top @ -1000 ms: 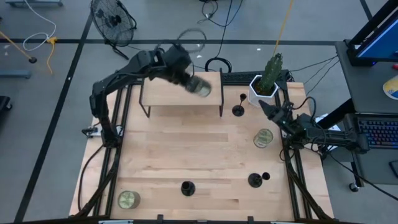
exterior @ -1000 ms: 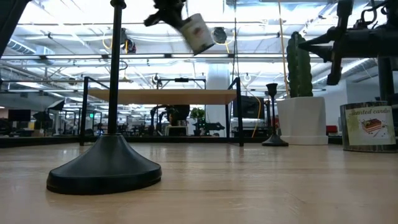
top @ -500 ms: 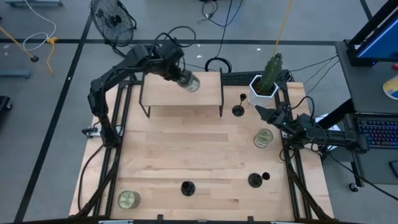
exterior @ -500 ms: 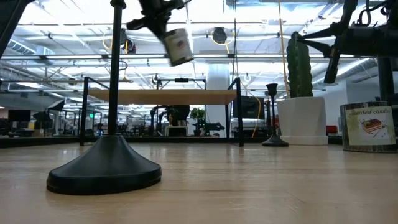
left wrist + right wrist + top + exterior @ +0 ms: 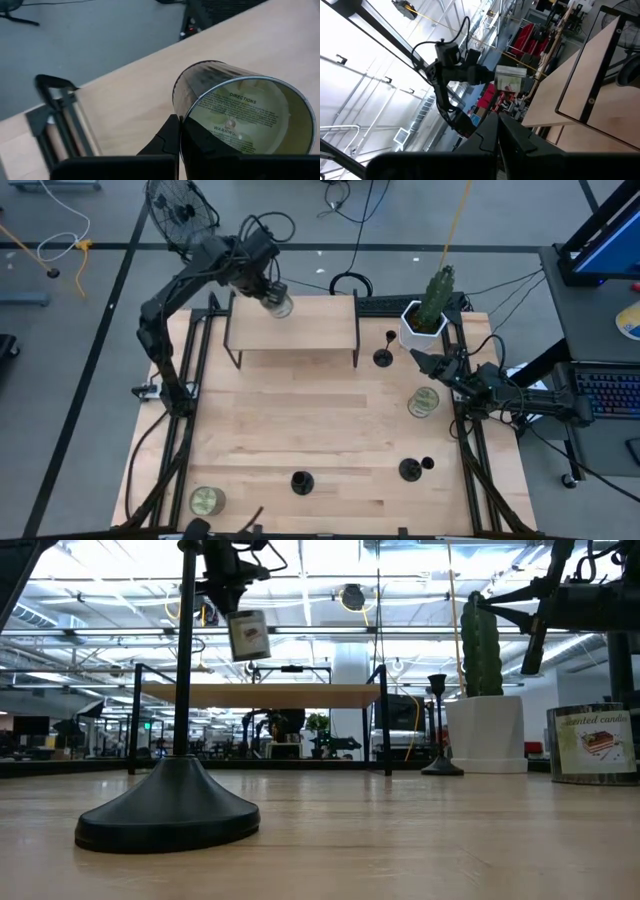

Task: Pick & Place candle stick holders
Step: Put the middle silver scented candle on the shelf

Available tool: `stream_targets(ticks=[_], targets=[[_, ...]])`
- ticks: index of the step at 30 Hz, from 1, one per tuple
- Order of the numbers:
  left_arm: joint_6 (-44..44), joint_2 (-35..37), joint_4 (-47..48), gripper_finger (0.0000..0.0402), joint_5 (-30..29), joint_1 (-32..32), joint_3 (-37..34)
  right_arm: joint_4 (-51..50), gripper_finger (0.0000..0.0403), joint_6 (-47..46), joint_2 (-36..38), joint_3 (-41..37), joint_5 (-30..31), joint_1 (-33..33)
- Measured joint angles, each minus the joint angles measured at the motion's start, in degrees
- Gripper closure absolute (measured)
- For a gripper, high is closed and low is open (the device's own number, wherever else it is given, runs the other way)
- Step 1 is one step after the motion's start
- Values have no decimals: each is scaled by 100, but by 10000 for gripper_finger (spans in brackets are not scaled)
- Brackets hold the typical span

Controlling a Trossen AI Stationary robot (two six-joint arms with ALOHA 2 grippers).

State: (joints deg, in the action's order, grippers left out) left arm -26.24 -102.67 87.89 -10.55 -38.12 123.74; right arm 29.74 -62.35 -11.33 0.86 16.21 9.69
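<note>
Three black candle stick holders stand on their disc bases on the table: one near the cactus pot, two near the front edge. In the low view one looms close and one stands far off. My left gripper is shut on a greenish glass jar above the raised shelf. The jar also shows in the low view. My right gripper is shut and empty at the right edge, beside the cactus pot, near the holder there. My left gripper holds the jar by its rim. One finger is outside the wall and the other is inside the mouth. The fingers come from above, pointing down. The jar hangs below them, nearly upright, clear of the shelf.
A white pot with a green cactus stands at the back right. One jar stands below my right gripper, another at the front left corner. The shelf on black legs fills the back middle. Bare wood lies mid-table.
My left gripper has carried the jar toward the table's left edge, from over the shelf's right part to over its left part. The jar was tilted and now hangs nearly upright.
</note>
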Motion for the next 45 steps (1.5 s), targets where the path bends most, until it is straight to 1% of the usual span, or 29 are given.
stream_targets(ticks=[5,7,15,26,34,45], targets=[[221,0,251,401,80,-207,0,-7,397,63,0,0,7,0],[284,0,199,401,197,-260,0,-7,397,65,0,0,7,0],[376,0,210,401,317,-447,0,-9,397,63,0,-2,9,0],[409,0,206,402,350,-758,-12,-9,397,2,0,-2,9,0],[405,0,210,402,433,-882,-254,-35,397,2,0,-2,9,0],[457,-2,206,402,356,-1069,-784,-219,397,-13,0,-2,13,0]])
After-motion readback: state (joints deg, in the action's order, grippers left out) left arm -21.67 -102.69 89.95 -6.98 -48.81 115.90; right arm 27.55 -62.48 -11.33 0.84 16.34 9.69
